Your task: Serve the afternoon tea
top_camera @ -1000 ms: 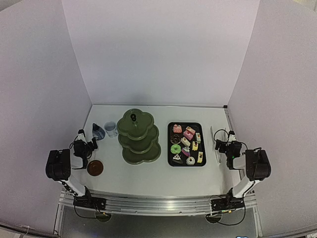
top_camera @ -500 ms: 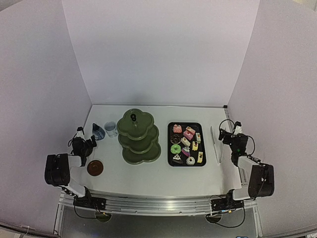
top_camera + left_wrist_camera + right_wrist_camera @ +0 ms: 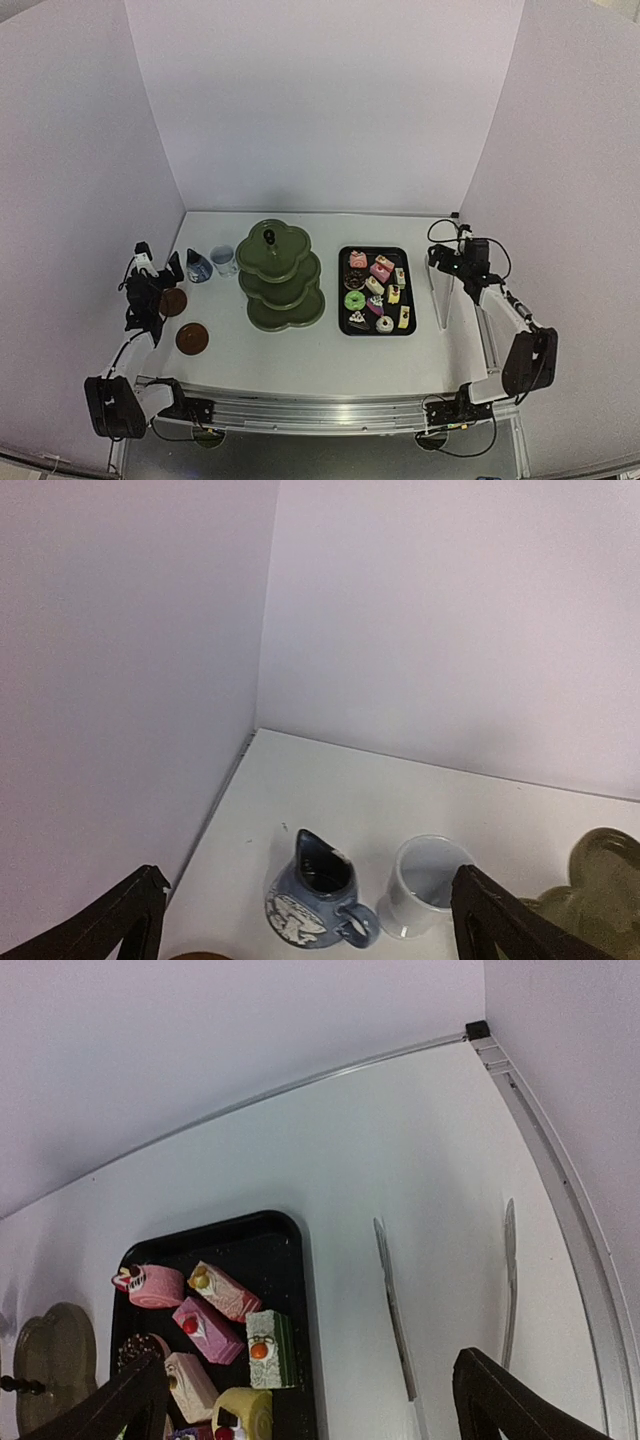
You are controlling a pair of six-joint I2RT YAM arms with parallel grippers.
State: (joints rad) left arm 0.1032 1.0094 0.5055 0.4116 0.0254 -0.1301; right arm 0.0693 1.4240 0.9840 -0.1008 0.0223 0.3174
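Dark green stand [image 3: 284,278], blue white-patterned jug [image 3: 310,905], white cup [image 3: 428,885], black tray [image 3: 272,1250].

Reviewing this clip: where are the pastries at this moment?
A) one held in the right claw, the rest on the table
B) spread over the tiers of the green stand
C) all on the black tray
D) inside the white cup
C: the pastries all lie on the black tray, and every tier of the green stand is bare.
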